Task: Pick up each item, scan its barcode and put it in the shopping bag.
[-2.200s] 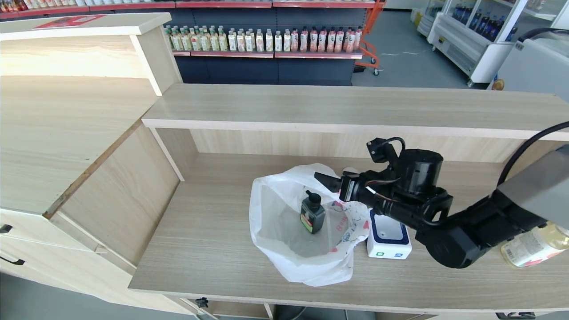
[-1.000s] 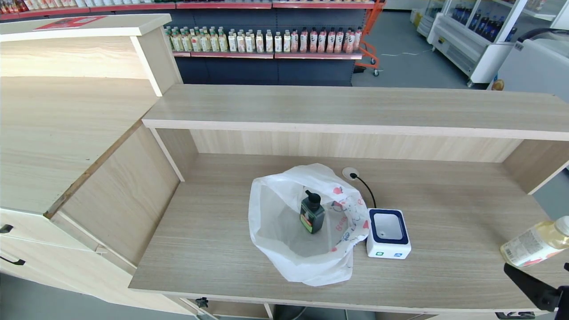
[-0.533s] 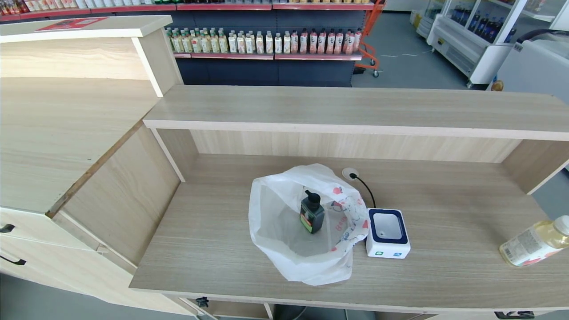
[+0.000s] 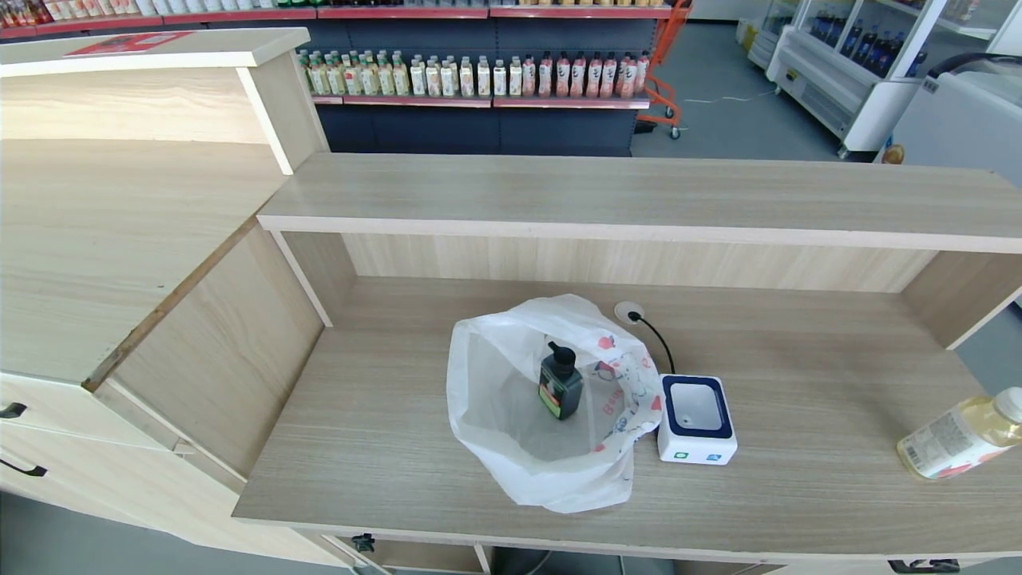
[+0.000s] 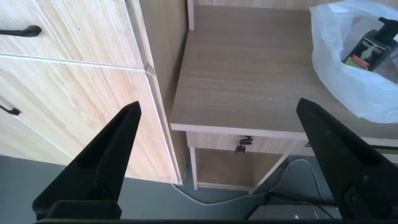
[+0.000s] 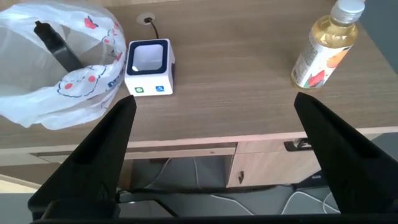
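Observation:
A white plastic shopping bag (image 4: 487,383) lies open on the counter (image 4: 806,375), with a dark pump bottle (image 4: 560,385) upright inside it. Just right of the bag sits the white and blue barcode scanner (image 4: 696,419). A yellow drink bottle (image 4: 962,435) stands near the counter's far right edge. My left gripper (image 5: 217,168) hangs open off the counter's front left corner, with the bag (image 5: 339,74) beyond it. My right gripper (image 6: 211,162) is open and empty in front of the counter's near edge, facing the scanner (image 6: 149,65) and the drink bottle (image 6: 323,46).
A raised shelf (image 4: 639,196) runs along the counter's back, and a taller cabinet (image 4: 120,231) with drawers stands to the left. The scanner's cable (image 4: 653,335) leads to a hole behind the bag. Bare counter lies between the scanner and the drink bottle.
My right arm, which was above the bag and scanner, pulled back to the lower right and left the head view. The pump bottle stayed in the bag.

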Motion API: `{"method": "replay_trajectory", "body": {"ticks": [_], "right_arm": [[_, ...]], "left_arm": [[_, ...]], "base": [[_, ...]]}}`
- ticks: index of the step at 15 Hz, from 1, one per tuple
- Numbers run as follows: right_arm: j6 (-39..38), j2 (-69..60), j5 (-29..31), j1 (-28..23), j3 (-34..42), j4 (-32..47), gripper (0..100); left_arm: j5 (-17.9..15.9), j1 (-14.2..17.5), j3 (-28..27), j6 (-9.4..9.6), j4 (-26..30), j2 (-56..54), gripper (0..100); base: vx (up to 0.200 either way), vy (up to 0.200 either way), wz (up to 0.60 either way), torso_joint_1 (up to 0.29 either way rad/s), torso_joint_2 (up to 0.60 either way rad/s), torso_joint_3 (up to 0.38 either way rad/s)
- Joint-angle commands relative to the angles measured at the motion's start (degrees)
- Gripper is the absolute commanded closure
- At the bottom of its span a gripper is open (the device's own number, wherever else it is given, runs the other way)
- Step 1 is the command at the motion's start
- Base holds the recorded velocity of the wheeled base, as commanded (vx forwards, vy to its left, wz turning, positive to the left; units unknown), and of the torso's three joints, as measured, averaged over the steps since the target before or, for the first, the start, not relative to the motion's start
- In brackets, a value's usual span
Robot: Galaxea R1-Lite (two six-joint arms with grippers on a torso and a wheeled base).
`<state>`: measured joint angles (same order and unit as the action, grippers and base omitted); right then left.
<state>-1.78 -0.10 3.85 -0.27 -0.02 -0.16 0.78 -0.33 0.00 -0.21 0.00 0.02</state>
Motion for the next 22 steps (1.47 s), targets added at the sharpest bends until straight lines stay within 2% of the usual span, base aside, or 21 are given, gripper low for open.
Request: {"method": "replay_trajectory", "body": {"ticks": [1, 16, 20, 22], "right_arm": [[0.02, 0.1, 0.01, 0.0, 0.02, 0.07, 0], [0.02, 0.1, 0.01, 0.0, 0.02, 0.07, 0], [0.11, 0.1, 0.01, 0.0, 0.02, 0.16, 0], [0.02, 0.1, 0.01, 0.0, 0.02, 0.07, 0]], "left_arm": [[0.1, 0.07, 0.0, -0.76, -0.09, -0.02, 0], [0.1, 0.07, 0.0, -0.94, -0.09, -0.02, 0], [0.1, -0.02, 0.0, -0.85, -0.09, -0.02, 0], [0.1, -0.02, 0.0, -0.85, -0.09, -0.02, 0]], "base": [[0.0, 0.0, 0.0, 0.0, 0.0, 0.0], [0.0, -0.2, 0.0, 0.003, 0.0, 0.001], [0.0, 0.0, 0.0, 0.0, 0.0, 0.0], [-0.2, 0.0, 0.0, 0.005, 0.0, 0.002]]}}
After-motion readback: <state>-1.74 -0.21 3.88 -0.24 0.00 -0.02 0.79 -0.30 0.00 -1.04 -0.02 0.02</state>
